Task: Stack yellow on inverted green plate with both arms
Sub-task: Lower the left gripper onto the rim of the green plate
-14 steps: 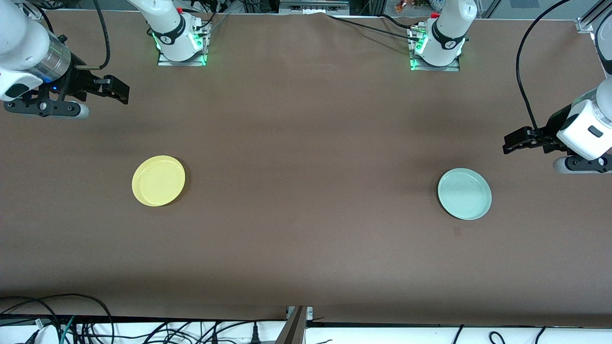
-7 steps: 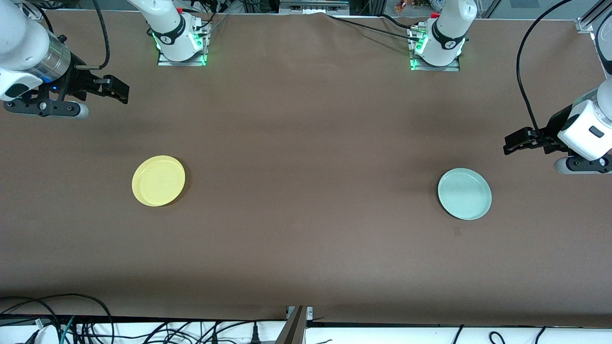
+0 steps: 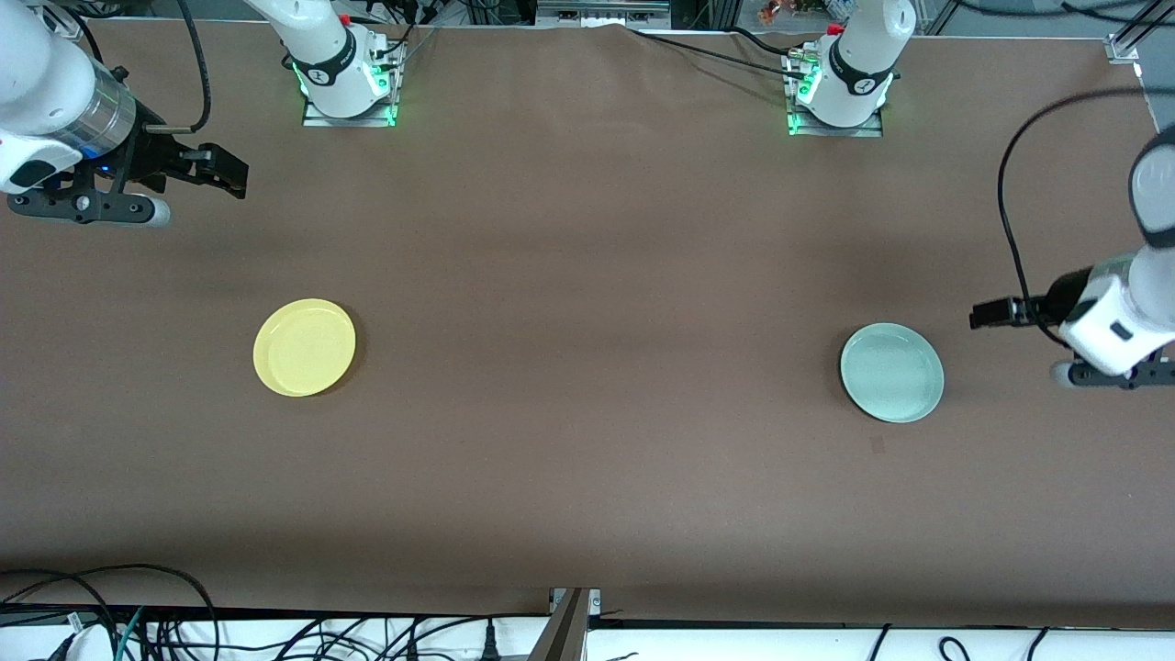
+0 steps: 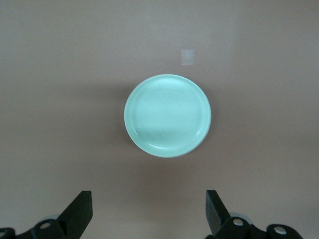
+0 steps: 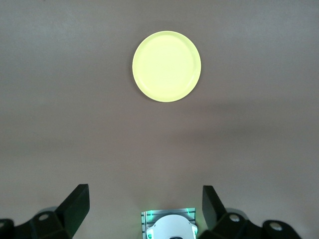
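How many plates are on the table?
2: the yellow plate lies toward the right arm's end of the table, the green plate toward the left arm's end. Nothing in view could hide another.

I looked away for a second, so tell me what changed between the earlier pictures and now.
The left gripper moved toward the front camera and now hangs open over the table beside the green plate. The right gripper stayed open at its end. The yellow plate and green plate did not move.
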Controlling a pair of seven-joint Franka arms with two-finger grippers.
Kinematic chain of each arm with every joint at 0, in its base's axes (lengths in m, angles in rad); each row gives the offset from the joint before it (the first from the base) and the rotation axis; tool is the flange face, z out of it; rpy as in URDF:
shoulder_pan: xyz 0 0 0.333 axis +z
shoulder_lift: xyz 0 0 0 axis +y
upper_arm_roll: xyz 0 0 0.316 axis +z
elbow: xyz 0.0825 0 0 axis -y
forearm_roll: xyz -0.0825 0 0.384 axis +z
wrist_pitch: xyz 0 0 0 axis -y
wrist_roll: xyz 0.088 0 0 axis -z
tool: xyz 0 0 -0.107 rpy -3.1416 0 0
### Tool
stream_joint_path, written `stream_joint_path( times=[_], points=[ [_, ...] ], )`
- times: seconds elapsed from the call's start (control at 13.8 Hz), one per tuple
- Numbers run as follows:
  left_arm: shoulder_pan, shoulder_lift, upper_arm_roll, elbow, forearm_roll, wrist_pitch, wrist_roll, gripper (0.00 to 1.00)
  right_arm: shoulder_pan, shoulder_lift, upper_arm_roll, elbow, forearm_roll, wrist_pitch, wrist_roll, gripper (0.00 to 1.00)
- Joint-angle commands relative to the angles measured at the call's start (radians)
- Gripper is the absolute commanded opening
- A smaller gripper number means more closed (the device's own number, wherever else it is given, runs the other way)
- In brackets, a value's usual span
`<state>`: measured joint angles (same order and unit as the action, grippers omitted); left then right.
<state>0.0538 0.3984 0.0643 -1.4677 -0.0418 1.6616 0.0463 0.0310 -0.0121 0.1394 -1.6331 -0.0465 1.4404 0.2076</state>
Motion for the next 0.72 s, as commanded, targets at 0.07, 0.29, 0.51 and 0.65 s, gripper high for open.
stream_joint_path(
  times=[0.07, 0.29, 0.51, 0.65],
  points=[
    [0.034, 0.060, -0.008, 0.029, -0.039, 0.052, 0.023, 1.00, -0.002, -0.012, 0.006, 0.007, 0.000, -0.020, 0.018, 1.00],
    [0.066, 0.134, -0.009, 0.014, -0.055, 0.157, 0.088, 1.00, -0.002, -0.012, 0.006, 0.007, 0.000, -0.020, 0.018, 1.00],
    [0.107, 0.186, -0.009, -0.017, -0.151, 0.239, 0.182, 1.00, -0.002, -0.012, 0.006, 0.007, 0.000, -0.020, 0.018, 1.00],
    [0.130, 0.215, -0.009, -0.049, -0.180, 0.311, 0.249, 1.00, -0.002, -0.012, 0.008, 0.007, 0.000, -0.020, 0.018, 1.00]
  ],
)
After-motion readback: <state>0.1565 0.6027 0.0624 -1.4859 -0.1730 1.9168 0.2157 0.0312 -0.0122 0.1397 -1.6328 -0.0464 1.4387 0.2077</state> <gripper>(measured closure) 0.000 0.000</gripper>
